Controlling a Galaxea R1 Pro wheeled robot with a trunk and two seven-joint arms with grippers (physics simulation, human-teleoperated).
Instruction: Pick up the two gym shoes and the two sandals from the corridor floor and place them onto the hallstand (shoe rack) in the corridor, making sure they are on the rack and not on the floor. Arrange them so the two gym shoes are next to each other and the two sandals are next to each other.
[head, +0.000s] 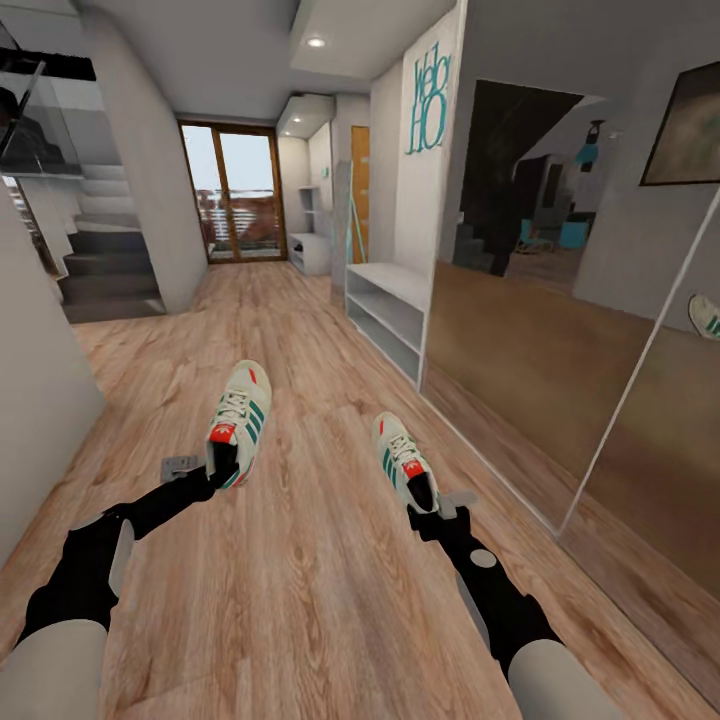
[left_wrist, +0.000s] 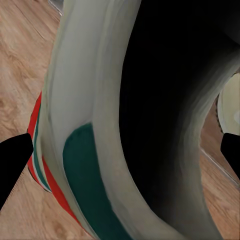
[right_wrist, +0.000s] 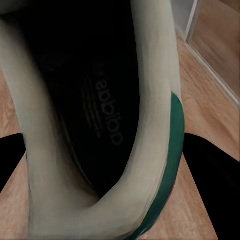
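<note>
I hold one gym shoe in each hand above the corridor floor (head: 300, 560). My left gripper (head: 218, 468) is shut on the heel of the left gym shoe (head: 240, 418), a white sneaker with green stripes and a red tongue label. In the left wrist view, its heel collar (left_wrist: 100, 125) sits between the dark fingertips (left_wrist: 12, 160). My right gripper (head: 430, 498) is shut on the heel of the right gym shoe (head: 402, 458). The right wrist view looks into that shoe's dark insole (right_wrist: 95, 110). The sandals are out of view. A pale low unit (head: 308, 252) far down the corridor is too small to identify.
A plain white two-shelf bench (head: 385, 305) under teal lettering (head: 428, 105) stands on the right. Nearer than it, a large mirror wall (head: 560, 330) lines the right side and reflects a sneaker (head: 706, 316). Stairs (head: 100, 265) rise on the left, and a glass door (head: 238, 195) closes the far end.
</note>
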